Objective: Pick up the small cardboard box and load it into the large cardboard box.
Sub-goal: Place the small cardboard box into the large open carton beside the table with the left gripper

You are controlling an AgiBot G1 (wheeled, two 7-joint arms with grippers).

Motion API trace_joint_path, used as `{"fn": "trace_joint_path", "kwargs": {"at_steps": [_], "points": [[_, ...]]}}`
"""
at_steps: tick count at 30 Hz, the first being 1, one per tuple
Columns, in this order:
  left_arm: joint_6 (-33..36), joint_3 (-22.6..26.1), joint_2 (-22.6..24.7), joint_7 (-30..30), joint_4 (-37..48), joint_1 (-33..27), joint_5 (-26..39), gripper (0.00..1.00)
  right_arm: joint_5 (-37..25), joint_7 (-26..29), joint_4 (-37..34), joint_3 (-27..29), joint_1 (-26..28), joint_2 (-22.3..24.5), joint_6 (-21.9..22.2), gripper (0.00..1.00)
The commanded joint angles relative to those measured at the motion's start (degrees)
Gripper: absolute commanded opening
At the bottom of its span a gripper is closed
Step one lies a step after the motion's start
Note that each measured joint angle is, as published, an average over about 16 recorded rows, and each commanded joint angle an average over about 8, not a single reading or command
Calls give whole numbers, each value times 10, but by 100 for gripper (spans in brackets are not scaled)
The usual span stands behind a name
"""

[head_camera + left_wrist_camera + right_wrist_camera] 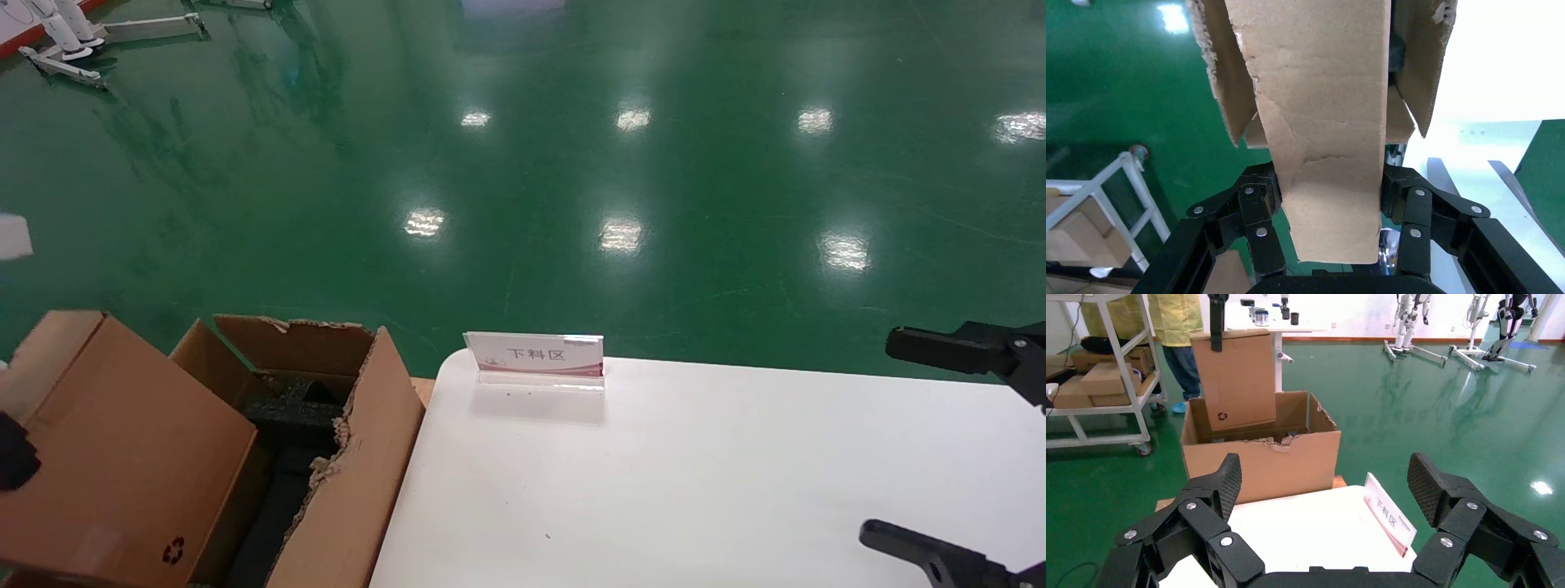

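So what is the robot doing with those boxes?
The left gripper is shut on a brown small cardboard box, holding it above the bigger torn-edged large cardboard box, which has black foam inside. The small box is partly down in the opening but not let go yet. The right gripper hangs open over the white table, near a little sign.

sign stand (535,359) reading 下料区, black recycling symbol on small cardboard box (122,457)
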Motion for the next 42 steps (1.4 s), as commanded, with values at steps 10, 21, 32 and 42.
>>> {"fn": "trace_joint_path", "kwargs": {"at_steps": [10,21,32,42], "points": [[-21,-6,-21,24,39,67,10,0,0,0,0,0,0,0,0,100],[-60,-15,-28,36,75,120,21,0,0,0,0,0,0,0,0,100],[-91,-22,-22,31,94,161,26,0,0,0,0,0,0,0,0,100],[-106,-24,-13,22,102,191,31,0,0,0,0,0,0,0,0,100]]}}
